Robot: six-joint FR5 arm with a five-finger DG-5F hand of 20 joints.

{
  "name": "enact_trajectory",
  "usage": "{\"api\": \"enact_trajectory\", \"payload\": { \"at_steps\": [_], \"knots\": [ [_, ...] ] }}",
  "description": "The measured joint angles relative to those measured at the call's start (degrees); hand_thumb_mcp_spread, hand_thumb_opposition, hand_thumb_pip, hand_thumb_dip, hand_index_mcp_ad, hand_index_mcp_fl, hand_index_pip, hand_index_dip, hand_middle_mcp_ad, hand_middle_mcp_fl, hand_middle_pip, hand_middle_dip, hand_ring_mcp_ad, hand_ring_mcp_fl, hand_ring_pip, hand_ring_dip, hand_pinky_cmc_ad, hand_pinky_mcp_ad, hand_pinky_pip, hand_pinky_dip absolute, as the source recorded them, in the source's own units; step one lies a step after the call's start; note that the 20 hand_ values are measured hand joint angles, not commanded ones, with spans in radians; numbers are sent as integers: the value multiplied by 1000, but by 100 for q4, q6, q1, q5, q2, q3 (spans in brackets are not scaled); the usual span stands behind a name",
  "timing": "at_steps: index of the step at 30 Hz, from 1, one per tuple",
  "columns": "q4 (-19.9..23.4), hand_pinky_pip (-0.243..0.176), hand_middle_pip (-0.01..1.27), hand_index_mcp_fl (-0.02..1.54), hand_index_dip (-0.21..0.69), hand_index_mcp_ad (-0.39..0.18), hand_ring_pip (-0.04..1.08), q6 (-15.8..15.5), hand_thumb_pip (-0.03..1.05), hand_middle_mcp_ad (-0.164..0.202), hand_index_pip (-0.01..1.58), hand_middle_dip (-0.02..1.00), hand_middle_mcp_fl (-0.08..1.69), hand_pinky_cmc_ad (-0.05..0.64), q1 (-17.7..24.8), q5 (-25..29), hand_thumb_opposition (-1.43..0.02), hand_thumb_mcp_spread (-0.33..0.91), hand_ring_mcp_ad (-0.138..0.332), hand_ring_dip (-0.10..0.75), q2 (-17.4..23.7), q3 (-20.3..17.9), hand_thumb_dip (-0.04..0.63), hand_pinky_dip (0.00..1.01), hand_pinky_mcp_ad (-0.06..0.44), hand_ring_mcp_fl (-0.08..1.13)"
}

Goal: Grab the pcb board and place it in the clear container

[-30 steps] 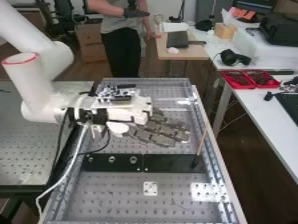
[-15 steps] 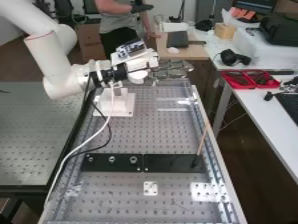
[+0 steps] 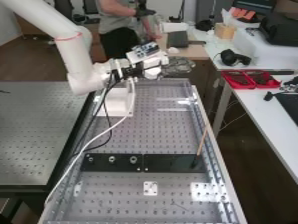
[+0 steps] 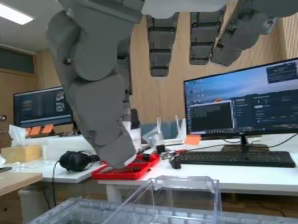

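Hand [image 3: 177, 65] farther off, container [image 4: 186, 181] seemingly below

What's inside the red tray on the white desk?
Small dark items lie in the red tray, too unclear to name. In the wrist view, the hand's thumb covers part of the tray, so what lies behind it there can't be seen.

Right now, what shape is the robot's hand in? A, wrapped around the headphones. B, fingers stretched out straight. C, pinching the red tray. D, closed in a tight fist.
B: in the wrist view the hand has its dark fingers extended straight, with the thumb well apart from them.
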Motion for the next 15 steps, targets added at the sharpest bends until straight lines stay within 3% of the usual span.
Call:
{"api": "enact_trajectory", "payload": {
  "at_steps": [15],
  "knots": [
    [-460, -75, 152, 674, 265, -253, 96, -138, 415, 51, 1169, 155, 138, 330, 18, 357, -937, 742, 192, 12, -445, 337, 255, 182, 159, 61]
  ]
}}
